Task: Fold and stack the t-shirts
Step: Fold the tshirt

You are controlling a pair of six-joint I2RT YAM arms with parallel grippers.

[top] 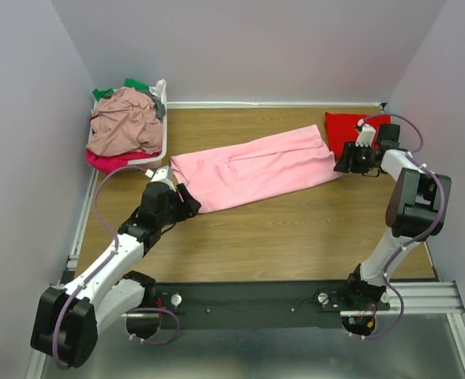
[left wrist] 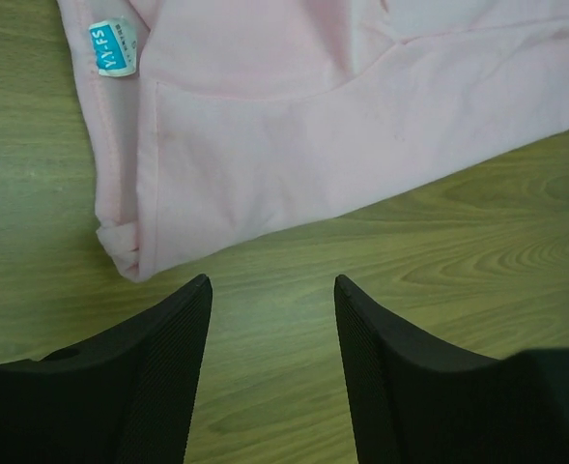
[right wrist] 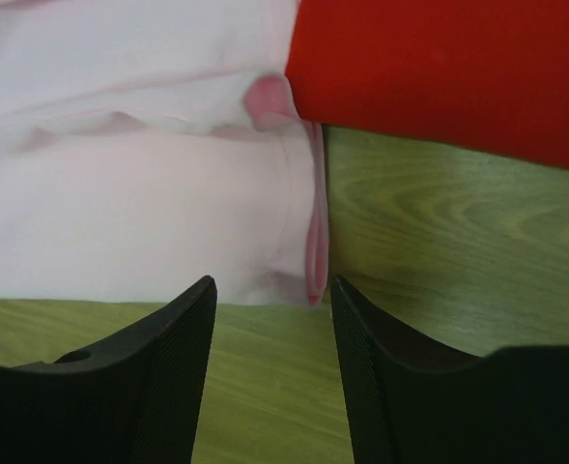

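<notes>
Hidden: in the white basket you see only scraps of green and magenta under the dusty rose tee. The red t-shirt runs off the right wrist view.
Left claw: spread, with only bare wood between the fingers. The light pink t-shirt lies just ahead, with its folded corner off the left fingertip. Its blue neck label sits farther ahead-left.
Right claw: spread and empty. The pink hem corner sits just ahead between the tips, apart from the red tee ahead-right.
Open room: you have bare wood behind both claws, back toward the arm bases.
Surface: wood-grain table, with plain pale walls on three sides.
</notes>
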